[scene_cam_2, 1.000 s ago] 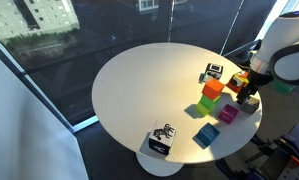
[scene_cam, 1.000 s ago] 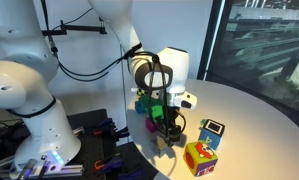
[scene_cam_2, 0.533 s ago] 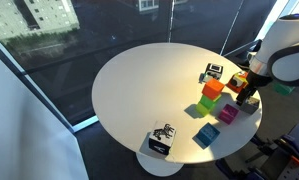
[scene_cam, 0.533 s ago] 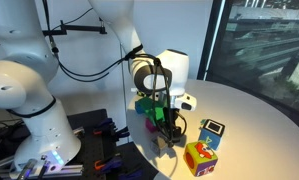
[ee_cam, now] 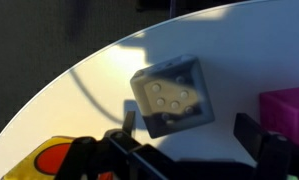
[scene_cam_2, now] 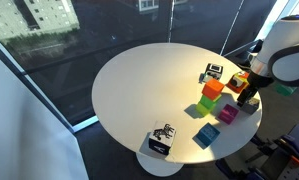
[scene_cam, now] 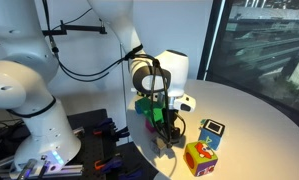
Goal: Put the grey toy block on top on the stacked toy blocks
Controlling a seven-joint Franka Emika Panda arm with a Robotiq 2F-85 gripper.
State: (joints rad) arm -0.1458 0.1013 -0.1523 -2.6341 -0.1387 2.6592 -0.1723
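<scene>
The grey toy block (ee_cam: 171, 95) is a dull-grey cube with studs on top. It lies on the white table, tilted, in the middle of the wrist view. My gripper (ee_cam: 187, 125) is open, and its two dark fingers stand just short of the block on either side without touching it. In both exterior views the gripper (scene_cam: 167, 128) (scene_cam_2: 251, 96) is low over the table near its edge and the grey block is visible by it. The stacked toy blocks, an orange cube (scene_cam_2: 214, 88) and two green cubes (scene_cam_2: 209, 103), stand close beside the gripper. I cannot tell how they are stacked.
A magenta cube (scene_cam_2: 229, 114) (ee_cam: 289, 105) lies next to the gripper. A multicoloured orange-yellow cube (scene_cam: 199, 157), a blue tile (scene_cam_2: 205, 136) and black-and-white patterned cubes (scene_cam_2: 161, 141) (scene_cam_2: 213, 72) are on the round white table (scene_cam_2: 139, 85). The table edge is close by.
</scene>
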